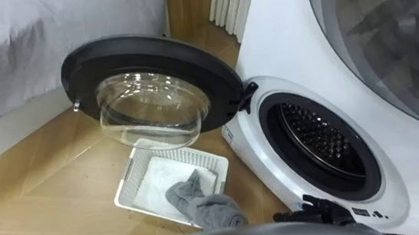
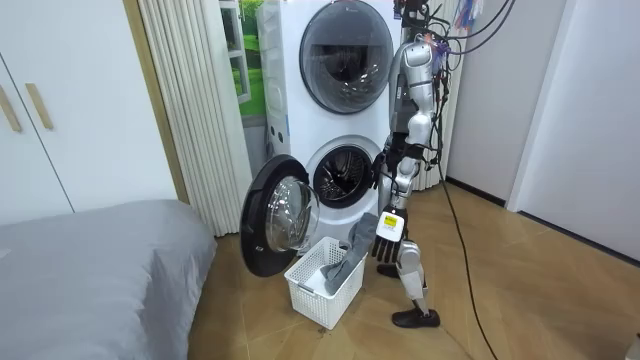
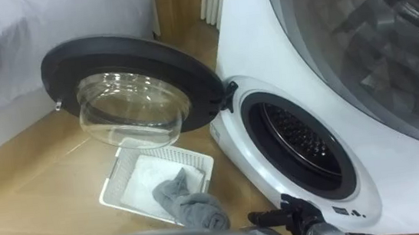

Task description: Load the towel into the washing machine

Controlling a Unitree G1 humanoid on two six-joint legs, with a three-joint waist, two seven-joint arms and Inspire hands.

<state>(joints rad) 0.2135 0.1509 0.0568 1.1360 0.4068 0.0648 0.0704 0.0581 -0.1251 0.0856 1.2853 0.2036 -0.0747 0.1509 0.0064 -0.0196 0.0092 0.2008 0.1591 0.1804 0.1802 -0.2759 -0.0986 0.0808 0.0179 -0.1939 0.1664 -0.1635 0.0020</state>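
Right hand (image 1: 315, 215) low at the washer's (image 1: 279, 41) front, just beside the drum opening (image 1: 315, 134). Fingers stretched out, nothing seen in them. They end just right of the towel (image 1: 206, 206); contact cannot be told.

Left hand (image 2: 388, 240), room view: hangs just beside the towel's raised end. Fingers: open.

Towel: grey, one end in the basket (image 1: 127, 179), the other rising over the rim toward the robot. White cloth (image 1: 161, 180) under it.

Progress, judged: early. Door (image 1: 89, 67) already open, drum looks empty, towel not yet clear of the basket. Left: lift it free, carry it right, push it in.

Obstacles: door glass overhangs the basket's far end. Opening itself unobstructed. Bed (image 1: 33, 42) well apart.
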